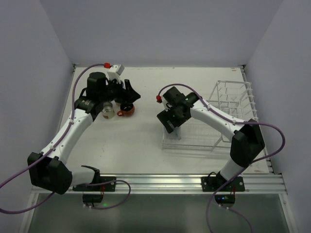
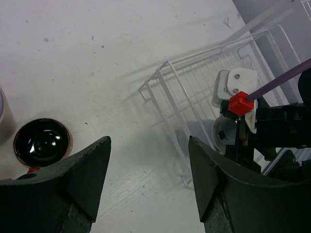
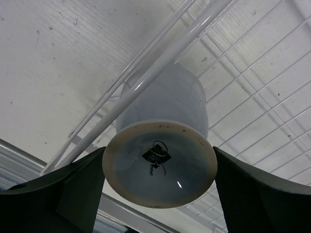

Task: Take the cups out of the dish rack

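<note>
Nearest us, by the near-left corner of the low tray of the dish rack [image 1: 201, 138], on the right side of the desk [image 1: 146, 145], the short light blue-grey cup [image 3: 160, 160] stood upside down. The right gripper [image 3: 159, 151] flanked its base, fingers right at the rim; we could not tell whether they pressed it. Farther back, toward the desk's far-left corner, the orange-red mug [image 2: 41, 142] stood upright, outside the spread, empty left gripper [image 2: 148, 143].
</note>
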`<state>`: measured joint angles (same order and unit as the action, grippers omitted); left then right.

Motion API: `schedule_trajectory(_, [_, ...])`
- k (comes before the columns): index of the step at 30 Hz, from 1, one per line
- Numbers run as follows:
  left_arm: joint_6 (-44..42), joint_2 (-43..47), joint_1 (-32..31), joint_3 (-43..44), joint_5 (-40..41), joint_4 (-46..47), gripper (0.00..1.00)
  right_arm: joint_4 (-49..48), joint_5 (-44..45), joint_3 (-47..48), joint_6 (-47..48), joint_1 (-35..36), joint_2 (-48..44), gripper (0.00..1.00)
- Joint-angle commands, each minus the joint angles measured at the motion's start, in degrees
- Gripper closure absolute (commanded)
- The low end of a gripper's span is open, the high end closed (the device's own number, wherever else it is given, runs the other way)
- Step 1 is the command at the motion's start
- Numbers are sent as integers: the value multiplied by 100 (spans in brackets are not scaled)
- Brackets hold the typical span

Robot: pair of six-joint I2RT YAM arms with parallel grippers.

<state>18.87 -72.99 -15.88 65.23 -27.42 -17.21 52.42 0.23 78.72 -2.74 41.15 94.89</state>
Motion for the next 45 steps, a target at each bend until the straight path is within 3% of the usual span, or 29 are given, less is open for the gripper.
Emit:
schedule_trajectory(1, [-112, 57, -12, -54, -62, 209, 31, -206, -198, 12, 90, -1, 126, 14])
schedule_trajectory(8, [-130, 48, -3, -72, -53, 201, 31, -197, -304, 74, 125, -1, 275, 20])
schedule_trajectory(28, [-147, 22, -12, -107, -106, 210, 31, -988, -401, -321, 55, -19, 30, 16])
schedule_trajectory(38, [-86, -40, -12, -125, -185, 271, 31, -1436, -322, -638, -51, -19, -225, 26])
schedule_trajectory(45, [-86, -31, -12, -151, -211, 297, 32, -1446, -348, -621, -86, -28, -182, 24])
